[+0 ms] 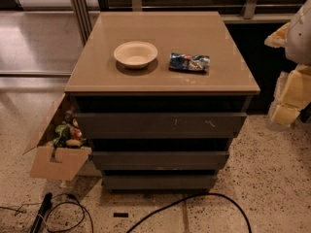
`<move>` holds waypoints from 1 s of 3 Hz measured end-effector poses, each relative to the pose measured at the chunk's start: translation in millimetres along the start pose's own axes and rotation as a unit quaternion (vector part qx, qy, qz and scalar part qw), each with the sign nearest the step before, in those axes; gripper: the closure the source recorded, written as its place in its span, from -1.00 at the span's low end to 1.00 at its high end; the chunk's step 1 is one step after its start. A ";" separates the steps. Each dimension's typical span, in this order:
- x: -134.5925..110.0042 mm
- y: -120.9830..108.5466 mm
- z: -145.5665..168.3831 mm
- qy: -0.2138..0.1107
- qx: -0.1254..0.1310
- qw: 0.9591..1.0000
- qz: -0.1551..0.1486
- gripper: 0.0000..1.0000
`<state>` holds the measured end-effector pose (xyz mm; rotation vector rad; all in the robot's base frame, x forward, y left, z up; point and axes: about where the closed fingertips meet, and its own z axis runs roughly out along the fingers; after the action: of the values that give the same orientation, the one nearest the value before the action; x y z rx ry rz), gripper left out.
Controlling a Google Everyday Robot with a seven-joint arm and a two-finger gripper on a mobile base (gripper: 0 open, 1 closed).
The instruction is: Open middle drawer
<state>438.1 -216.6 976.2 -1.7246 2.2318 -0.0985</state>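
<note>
The middle drawer [160,160] sits under the front edge of the desk [97,79], with open floor before it save a black cable [209,194]; a cardboard box [54,163] crowds the front-left corner. What seems to be my gripper [291,93] hangs beyond the right edge, partly cut off, so I cannot tell how its jaws stand.

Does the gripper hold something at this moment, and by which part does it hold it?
Nothing is held. The gripper is at the right edge of the view, apart from the cabinet; the middle drawer is untouched.
</note>
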 end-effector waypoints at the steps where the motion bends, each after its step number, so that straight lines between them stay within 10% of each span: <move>1: 0.0 0.0 0.0 0.000 0.000 1.000 0.000 -1.00; 3: -3.0 18.3 28.8 -0.042 -0.007 0.998 0.046 -1.00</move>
<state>430.1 -204.8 945.1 -1.5985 2.2509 0.0113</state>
